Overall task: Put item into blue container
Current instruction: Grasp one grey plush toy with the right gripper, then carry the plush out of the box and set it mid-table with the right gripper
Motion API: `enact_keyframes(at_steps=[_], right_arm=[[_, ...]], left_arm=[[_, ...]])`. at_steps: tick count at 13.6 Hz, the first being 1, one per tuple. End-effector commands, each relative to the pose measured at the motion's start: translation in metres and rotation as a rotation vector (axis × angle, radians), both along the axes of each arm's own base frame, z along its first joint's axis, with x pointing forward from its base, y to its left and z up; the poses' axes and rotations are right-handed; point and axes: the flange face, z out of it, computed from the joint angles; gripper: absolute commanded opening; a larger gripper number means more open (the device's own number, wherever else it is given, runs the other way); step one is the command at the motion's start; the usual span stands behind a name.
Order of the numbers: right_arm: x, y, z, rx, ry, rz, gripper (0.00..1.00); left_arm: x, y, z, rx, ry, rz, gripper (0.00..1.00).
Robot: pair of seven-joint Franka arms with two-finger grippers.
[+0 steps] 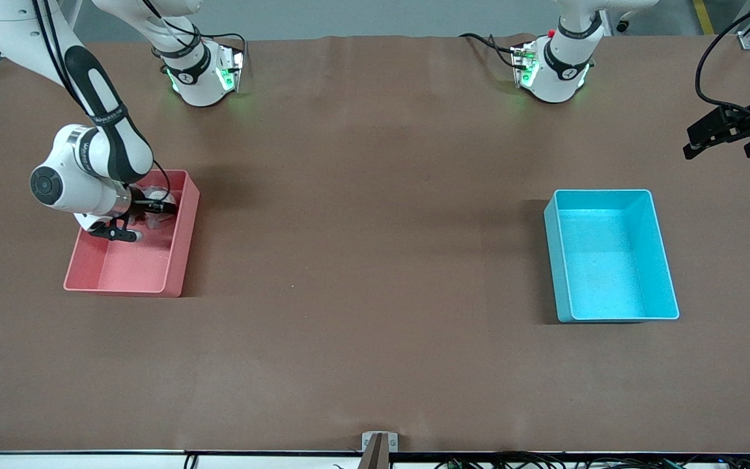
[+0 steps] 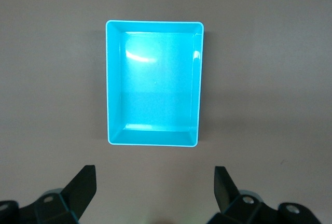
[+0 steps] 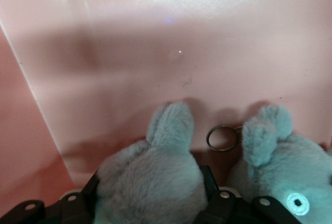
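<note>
A brown table (image 1: 375, 339) fills the front view, with the two robot bases standing along its upper edge. At the right arm's end of the table sits a pink bin (image 1: 183, 260), and the right gripper (image 1: 144, 218) is lowered into it, in the part of the bin farther from the front camera. The right wrist view shows the right gripper's two black fingers (image 3: 212, 198) standing on either side of a grey plush toy (image 3: 155, 182), close against its fur with the toy filling the gap between them; whether they press it firmly enough to hold it cannot be told. A second grey plush toy (image 3: 290, 177) lies just beside the first on the pink floor, with a small metal ring (image 3: 222, 138) between the two. In the front view only a pale patch of plush shows under the wrist. Toward the left arm's end of the table rests the blue container (image 1: 560, 260), a cyan rectangular bin standing upright, nothing lying on its floor, well apart from the pink bin. The left gripper (image 1: 723, 133) hangs in the air over the brown surface near the table's edge at that end, waiting; its fingers (image 2: 83, 187) are spread wide and hold nothing, and the left wrist view looks down onto the blue container (image 2: 111, 79).
</note>
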Motion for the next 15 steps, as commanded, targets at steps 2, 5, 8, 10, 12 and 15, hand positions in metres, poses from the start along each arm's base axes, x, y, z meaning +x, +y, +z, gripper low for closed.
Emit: enact_keyframes(at_steps=[2,5,8,10,12,15], right_arm=[[-0.004,0.002,-0.003,0.012,0.007,-0.011,0.55],[0.002,0.002,0.004,0.017,0.015,-0.011,0.23],[0.019,0.0,0.024,0.033,0.045,-0.01,0.13],[0.04,-0.003,0.052,0.05,0.075,-0.005,0.12],[0.064,-0.005,0.087,0.064,0.106,-0.002,0.12],[0.091,-0.003,0.133,0.074,0.118,0.014,0.12]], left_arm=[[-0.002,0.0,0.004,-0.021,0.001,-0.011,1.0],[-0.002,0.0,0.005,-0.021,0.0,-0.011,1.0],[-0.002,0.0,0.004,-0.021,0.001,-0.011,1.0],[-0.002,0.0,0.004,-0.021,0.001,-0.011,1.0],[-0.002,0.0,0.004,-0.021,0.001,-0.011,1.0],[-0.002,0.001,0.005,-0.019,0.0,-0.011,1.0]])
